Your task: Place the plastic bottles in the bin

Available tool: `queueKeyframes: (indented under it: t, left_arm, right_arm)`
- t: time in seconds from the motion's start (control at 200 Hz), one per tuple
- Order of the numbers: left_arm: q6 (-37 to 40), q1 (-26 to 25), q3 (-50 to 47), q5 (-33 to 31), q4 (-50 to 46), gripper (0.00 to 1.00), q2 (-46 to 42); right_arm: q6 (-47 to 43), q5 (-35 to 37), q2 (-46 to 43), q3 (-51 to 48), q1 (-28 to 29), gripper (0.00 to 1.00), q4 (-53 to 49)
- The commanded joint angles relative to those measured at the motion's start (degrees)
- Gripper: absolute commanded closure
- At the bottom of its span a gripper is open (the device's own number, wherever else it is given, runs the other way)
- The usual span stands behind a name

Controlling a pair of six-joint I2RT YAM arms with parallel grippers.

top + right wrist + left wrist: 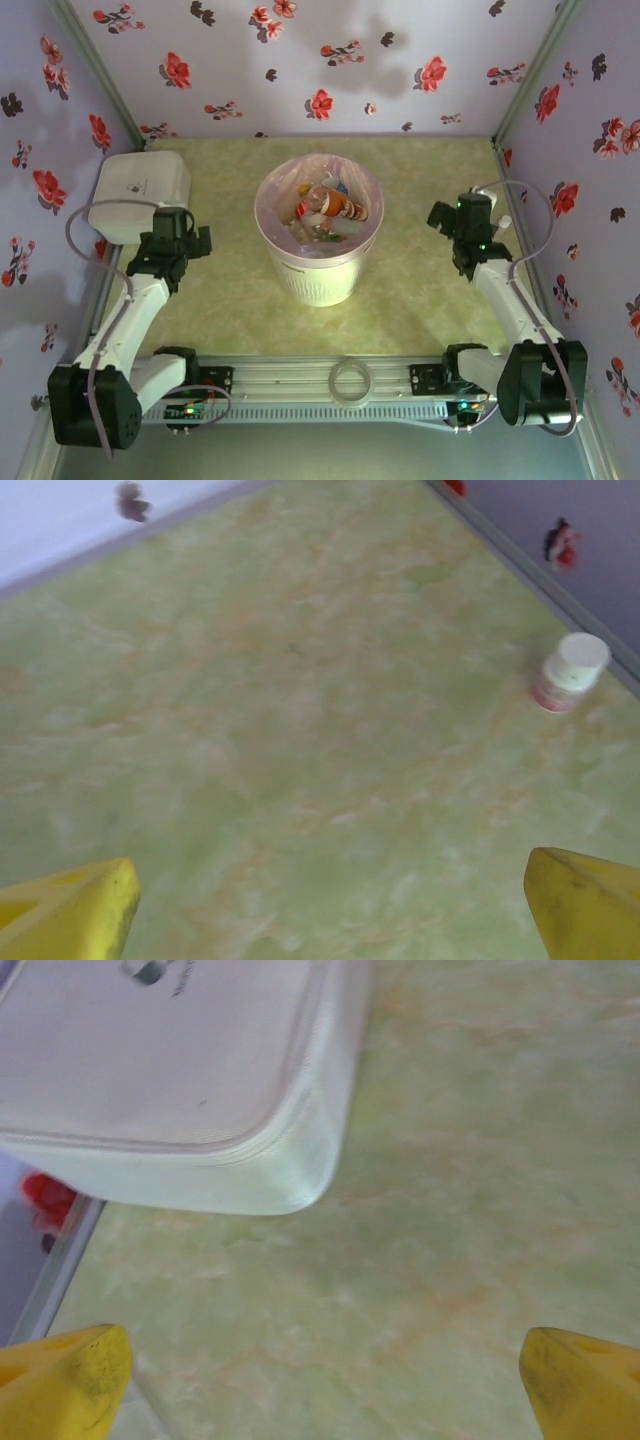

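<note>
Green marbled tabletop [230, 300] within flowered walls, bin [318, 270] at centre.
Piled inside bin, plastic bottles [330, 205]; white-capped bottle [570, 673] upright near right wall. Spread wide, empty: left tool [320, 1390], right tool [330, 910].

A white rounded-square box [138, 195] sits in the far left corner of the pale green marbled table [420, 300]. Walls [300, 60] papered with red and dark flowers enclose it. A clear ring [351, 381] lies on the metal rail [290, 378] at the middle of the near edge.
</note>
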Motion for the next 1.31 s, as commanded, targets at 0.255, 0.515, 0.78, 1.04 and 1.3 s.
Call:
queueKeyframes:
  t: [0.255, 0.515, 0.78, 1.04, 1.3]
  left_arm:
    - [-1.1, 1.4, -13.1, -1.5, 42.1, 0.00, 11.4]
    - [2.8, 1.5, -13.6, 0.0, 52.9, 0.00, 19.6]
    - [5.7, 3.0, -12.7, 1.6, 61.1, 0.00, 27.3]
    - [4.7, 4.5, -16.9, 4.7, 69.6, 0.00, 29.2]
    - [4.8, 4.6, -17.0, 4.7, 70.4, 0.00, 29.5]
  right_arm:
    - [-5.0, 11.1, 9.2, -13.6, -0.1, 0.01, 29.7]
    - [-6.4, 12.0, 12.5, -17.1, -0.1, 0.01, 42.5]
    - [-11.6, 13.2, 17.1, -18.4, -0.1, 0.01, 53.2]
    - [-14.0, 6.3, 23.4, -19.5, -0.1, 0.01, 60.0]
    - [-12.7, 7.0, 24.3, -18.4, -0.9, 0.01, 58.8]
